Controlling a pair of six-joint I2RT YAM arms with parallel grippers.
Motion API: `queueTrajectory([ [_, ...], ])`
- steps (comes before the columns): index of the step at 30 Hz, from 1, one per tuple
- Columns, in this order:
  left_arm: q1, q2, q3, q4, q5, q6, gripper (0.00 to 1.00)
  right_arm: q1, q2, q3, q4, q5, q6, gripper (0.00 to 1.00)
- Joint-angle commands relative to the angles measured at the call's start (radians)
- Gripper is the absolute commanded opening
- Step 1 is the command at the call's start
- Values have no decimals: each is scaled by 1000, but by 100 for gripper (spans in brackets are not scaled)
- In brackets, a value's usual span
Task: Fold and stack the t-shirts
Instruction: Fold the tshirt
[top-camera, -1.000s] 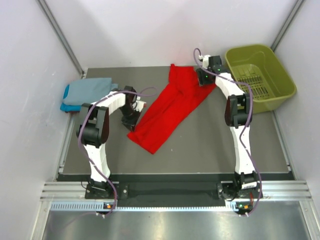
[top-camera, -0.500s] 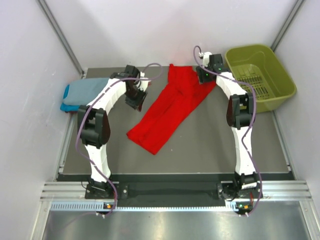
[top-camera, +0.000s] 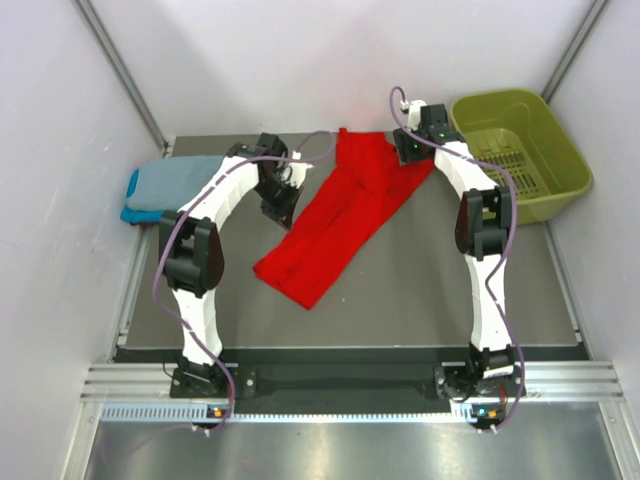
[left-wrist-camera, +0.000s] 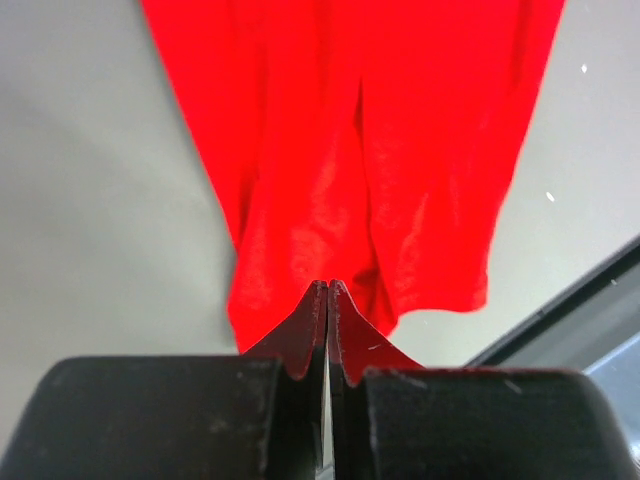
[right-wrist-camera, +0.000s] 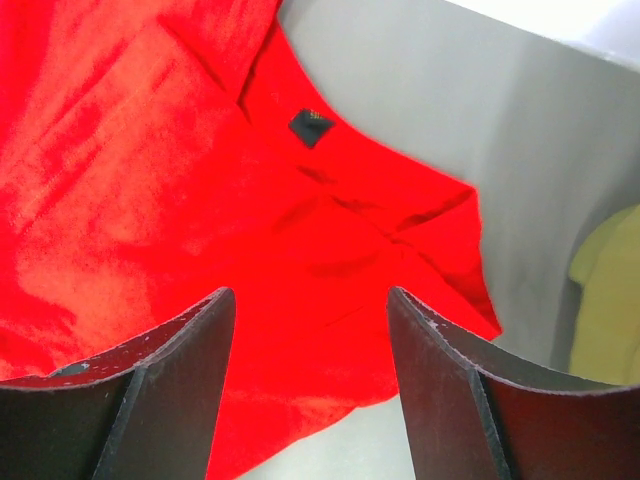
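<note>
Two soft cloth t-shirts, a grey-blue one (top-camera: 180, 180) on a turquoise one (top-camera: 131, 207), already lie folded at the far left. The large bright red t-shirt (top-camera: 335, 220) is not finished: a long wrinkled strip, slanting across the middle. The left gripper (top-camera: 281, 200) is clenched at its left edge, though I cannot tell if it pinches cloth; the right gripper (top-camera: 408, 152) hovers released over the collar end

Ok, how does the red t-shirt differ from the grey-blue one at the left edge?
The red t-shirt lies in a long diagonal strip across the middle of the table; the grey-blue t-shirt is folded into a compact rectangle. The red one covers far more area than the grey-blue. The red one rests directly on the table, the grey-blue one on a turquoise t-shirt. Both are plain cloth.
</note>
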Motion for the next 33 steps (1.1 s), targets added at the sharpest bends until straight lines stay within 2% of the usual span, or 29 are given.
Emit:
queueTrajectory([
  [1, 0, 26, 14, -66, 45, 25, 0, 10, -39, -37, -4, -5, 26, 63],
  [10, 0, 127, -88, 63, 42, 6, 0, 10, -31, -73, -9, 8, 37, 63],
  [14, 0, 160, -131, 133, 27, -11, 0, 11, 4, -11, -35, 18, 35, 63],
  [22, 0, 216, -152, 167, 30, -40, 0, 13, 92, 144, -130, 9, 32, 64],
  [27, 0, 200, -166, 166, 21, -41, 0, 11, 66, 144, -156, -70, 140, 64],
  [33, 0, 169, -209, 167, 19, -41, 0, 22, 17, 15, -162, -219, 297, 64],
])
